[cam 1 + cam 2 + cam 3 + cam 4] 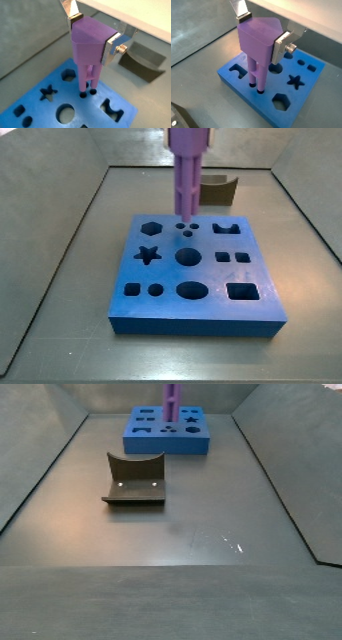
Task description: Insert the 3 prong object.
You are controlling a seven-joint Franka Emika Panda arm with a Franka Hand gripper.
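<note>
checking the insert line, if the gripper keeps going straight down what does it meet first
The gripper points down, shut on the 3 prong object, over the blue block. The prong tips still seem to sit a little above the small round holes, so the prongs likely go in, then the purple body meets the block's top. Depth is unclear.

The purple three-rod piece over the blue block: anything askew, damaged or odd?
Nothing stands out. The gripper holds the purple three-rod plastic piece upright, its rod tips a little above the small round holes of the blue block. The brown notched block sits apart.
</note>
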